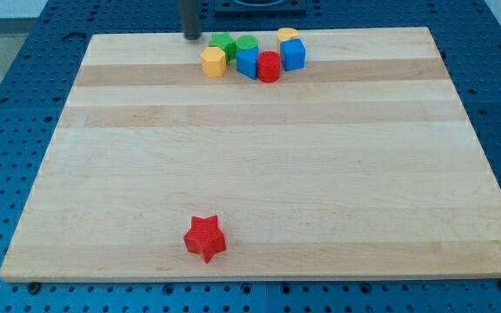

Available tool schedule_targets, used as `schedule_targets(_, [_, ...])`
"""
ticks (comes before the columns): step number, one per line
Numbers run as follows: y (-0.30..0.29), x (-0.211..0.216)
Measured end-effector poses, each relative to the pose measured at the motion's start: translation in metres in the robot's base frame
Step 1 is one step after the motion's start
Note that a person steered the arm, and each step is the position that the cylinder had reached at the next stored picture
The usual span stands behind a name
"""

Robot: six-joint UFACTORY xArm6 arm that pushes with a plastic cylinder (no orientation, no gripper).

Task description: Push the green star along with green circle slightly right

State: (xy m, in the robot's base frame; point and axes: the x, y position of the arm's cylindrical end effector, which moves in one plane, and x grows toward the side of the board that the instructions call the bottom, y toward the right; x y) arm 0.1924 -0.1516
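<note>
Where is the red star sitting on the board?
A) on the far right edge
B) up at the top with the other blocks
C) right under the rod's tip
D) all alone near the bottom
D: the red star lies by itself near the view's bottom, far from my tip and the cluster at the top.

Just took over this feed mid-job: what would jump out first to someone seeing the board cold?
A tight cluster of blocks at the view's top: green star and green circle side by side, with a yellow hexagon, two blue blocks, a red cylinder and a yellow block around them. My tip sits just to the star's left. One red star lies alone near the view's bottom.
</note>
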Motion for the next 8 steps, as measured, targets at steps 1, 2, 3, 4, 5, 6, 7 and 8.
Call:
schedule_targets(1, [-0.028, 0.011])
schedule_targets(2, [-0.024, 0.043])
schedule_targets(3, [-0.015, 0.064])
schedule_targets(4, [0.013, 0.06])
schedule_targets(5, [0.052, 0.043])
schedule_targets(6, [0.082, 0.025])
schedule_targets(7, [0.099, 0.005])
schedule_targets(8, [0.1, 0.002])
